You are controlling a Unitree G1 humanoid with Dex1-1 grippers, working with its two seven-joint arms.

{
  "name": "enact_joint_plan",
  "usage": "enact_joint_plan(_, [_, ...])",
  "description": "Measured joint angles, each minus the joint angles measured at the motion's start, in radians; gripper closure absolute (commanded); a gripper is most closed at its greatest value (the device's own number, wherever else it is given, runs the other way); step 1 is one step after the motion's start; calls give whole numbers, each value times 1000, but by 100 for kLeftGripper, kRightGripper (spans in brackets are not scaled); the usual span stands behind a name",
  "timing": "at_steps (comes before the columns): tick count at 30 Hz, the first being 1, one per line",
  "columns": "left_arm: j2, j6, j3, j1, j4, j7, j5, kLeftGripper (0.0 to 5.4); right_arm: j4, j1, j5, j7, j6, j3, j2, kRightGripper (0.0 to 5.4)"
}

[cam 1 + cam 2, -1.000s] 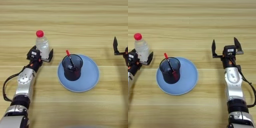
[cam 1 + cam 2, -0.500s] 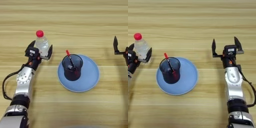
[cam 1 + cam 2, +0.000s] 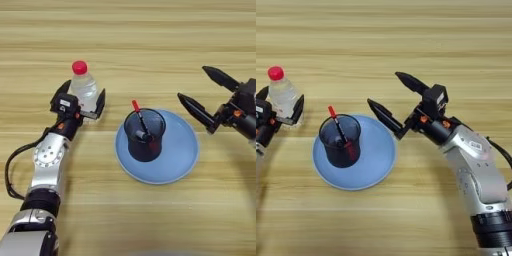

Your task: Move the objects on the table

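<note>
Left gripper (image 3: 81, 97) around bottle (image 3: 83, 88), pen cup (image 3: 144, 135) on plate (image 3: 180, 150)

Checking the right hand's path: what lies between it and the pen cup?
Only the blue plate's rim. In the right eye view, the open right hand points past the pen cup standing on that plate.

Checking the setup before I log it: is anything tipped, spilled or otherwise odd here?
Nothing stands out. The bottle stands upright between the left gripper's fingers, and the pen cup sits upright on the blue plate. The right gripper is open beside the plate.
</note>
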Motion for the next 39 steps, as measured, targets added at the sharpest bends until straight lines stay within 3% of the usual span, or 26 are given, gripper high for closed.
enact_joint_plan(10, [1,-4,1,25,-68,-9,-6,1,50,5,-38,112,69,43,-20,0])
enact_joint_plan(16, [2,-10,6,43,-120,-24,-22,1,118,3,-139,201,87,118,-61,0])
enact_joint_plan(22, [2,-10,7,73,-157,-36,-42,1,185,-27,-253,227,75,178,-81,0])
enact_joint_plan(28, [2,-43,6,91,-207,-44,-45,1,247,-56,-328,222,50,215,-65,0])
enact_joint_plan(39, [12,-21,10,159,-294,-58,-64,1,310,-121,-378,180,10,228,26,0])
